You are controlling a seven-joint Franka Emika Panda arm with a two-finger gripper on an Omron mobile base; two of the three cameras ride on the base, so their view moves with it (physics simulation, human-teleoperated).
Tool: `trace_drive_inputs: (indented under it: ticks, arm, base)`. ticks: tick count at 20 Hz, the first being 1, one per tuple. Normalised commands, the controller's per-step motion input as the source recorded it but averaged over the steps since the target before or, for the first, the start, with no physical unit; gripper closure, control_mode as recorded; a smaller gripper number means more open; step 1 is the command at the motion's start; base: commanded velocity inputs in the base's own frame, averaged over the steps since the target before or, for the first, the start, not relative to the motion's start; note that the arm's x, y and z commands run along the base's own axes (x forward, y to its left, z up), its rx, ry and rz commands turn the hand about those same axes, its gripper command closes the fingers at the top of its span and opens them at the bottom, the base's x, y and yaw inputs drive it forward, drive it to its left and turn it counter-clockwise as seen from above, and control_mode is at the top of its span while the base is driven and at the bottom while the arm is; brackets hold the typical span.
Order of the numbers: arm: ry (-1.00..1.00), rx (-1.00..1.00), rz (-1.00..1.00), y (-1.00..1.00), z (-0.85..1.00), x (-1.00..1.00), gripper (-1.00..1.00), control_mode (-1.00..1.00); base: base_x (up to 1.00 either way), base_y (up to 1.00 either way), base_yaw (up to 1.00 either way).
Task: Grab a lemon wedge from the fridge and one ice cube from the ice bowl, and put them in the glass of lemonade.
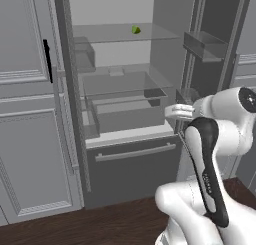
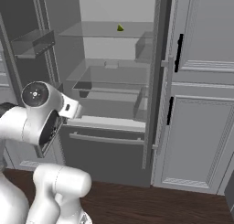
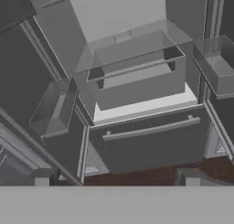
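The fridge (image 1: 125,89) is seen standing open, a tall dark grey body with a pale interior, flanked by light grey panelled cabinets (image 1: 25,114) with black handles. Inside, clear glass shelves (image 1: 125,34) and translucent box-shaped drawers (image 1: 127,106) are stacked, and a dark lower drawer front with a long bar handle (image 1: 135,152) is set beneath them. Boxy door bins (image 2: 33,42) are carried on the opened door. The hand (image 3: 117,177) is held low in front of the drawers with its fingers spread wide and nothing between them. The lemon wedge (image 1: 136,30), a tiny yellow-green piece, is found on the upper glass shelf, well above the hand. For the reach to be done well, the hand should probably be raised clear of the drawer fronts and brought in level over the shelf, so the small, likely slippery wedge is straddled squarely before closing.
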Motion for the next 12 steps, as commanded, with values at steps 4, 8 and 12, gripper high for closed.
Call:
trace_drive_inputs:
  ticks: [4, 8, 12]
  arm:
    - [0.0, -0.25, -0.27, -0.12, 0.05, -0.34, -1.0, -1.0]
    - [0.0, -0.08, -0.19, -0.32, 0.17, -0.15, -1.0, -1.0]
    - [0.0, 0.0, -0.11, -0.32, 0.12, -0.17, -1.0, -1.0]
  base:
    - [0.0, 0.0, 0.0]
    - [0.0, 0.0, 0.0]
    - [0.0, 0.0, 0.0]
